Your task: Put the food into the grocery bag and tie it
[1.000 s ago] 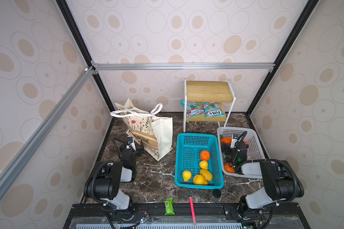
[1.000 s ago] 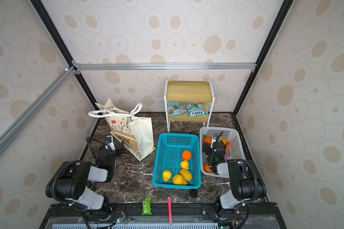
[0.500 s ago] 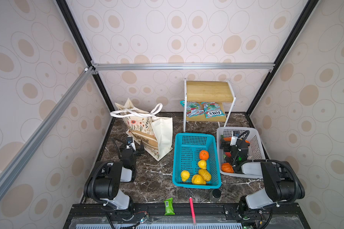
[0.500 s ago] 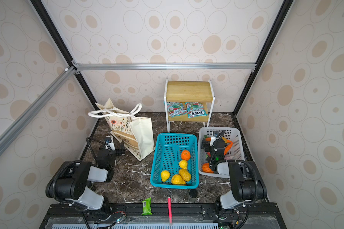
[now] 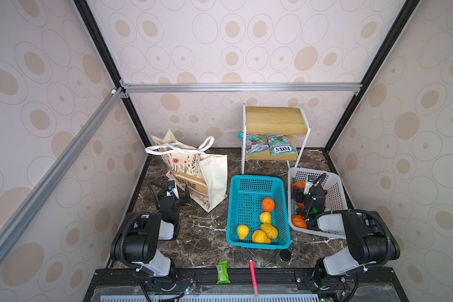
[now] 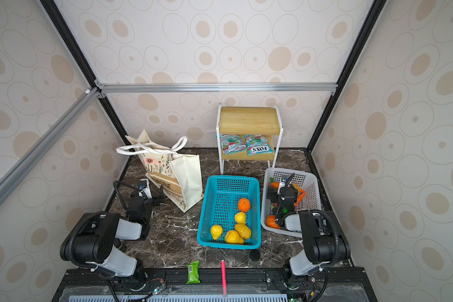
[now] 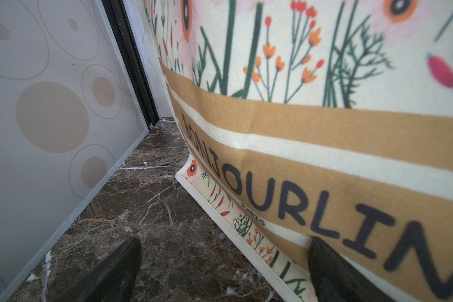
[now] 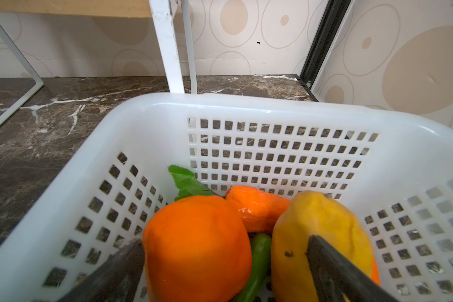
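**Step in Hand: Grasping Food in the White Basket**

The right gripper [image 8: 222, 244] has its jaws apart on either side of an orange fruit [image 8: 196, 235] in the white basket [image 8: 246, 104], right of centre in both top views. Nothing is clamped.

The left gripper [image 7: 225, 241], also apart and empty, sits at the foot of the upright grocery bag [image 5: 194, 172], left of centre.

Next move, as judged: close on the fruit and lift it clear of the rim.

Count:
- Blue basket [image 5: 246, 198]: one mandarin [image 5: 268, 204] and four yellow fruits [image 5: 265, 217].
- Shelf [image 5: 272, 120]: two teal packets [image 5: 266, 143].
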Available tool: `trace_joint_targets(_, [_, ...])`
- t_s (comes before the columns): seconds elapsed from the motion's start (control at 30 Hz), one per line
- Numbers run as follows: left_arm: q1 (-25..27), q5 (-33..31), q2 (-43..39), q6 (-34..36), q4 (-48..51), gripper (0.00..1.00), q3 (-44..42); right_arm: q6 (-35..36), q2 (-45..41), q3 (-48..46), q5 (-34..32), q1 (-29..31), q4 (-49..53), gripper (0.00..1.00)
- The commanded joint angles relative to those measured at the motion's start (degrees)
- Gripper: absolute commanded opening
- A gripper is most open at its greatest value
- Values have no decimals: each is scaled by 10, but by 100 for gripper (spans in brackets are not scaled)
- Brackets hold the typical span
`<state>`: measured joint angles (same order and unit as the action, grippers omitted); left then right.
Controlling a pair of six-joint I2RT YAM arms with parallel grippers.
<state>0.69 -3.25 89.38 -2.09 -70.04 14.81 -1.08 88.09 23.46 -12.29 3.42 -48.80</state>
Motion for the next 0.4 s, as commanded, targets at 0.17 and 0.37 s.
trace_joint_targets(0.17, [0, 11, 2, 12, -23, 99, 5, -1, 0, 0, -5, 3, 19, 100])
trace_joint_targets(0.37, [0, 12, -1, 11, -30, 99, -3, -1, 0, 0, -5, 3, 19, 100])
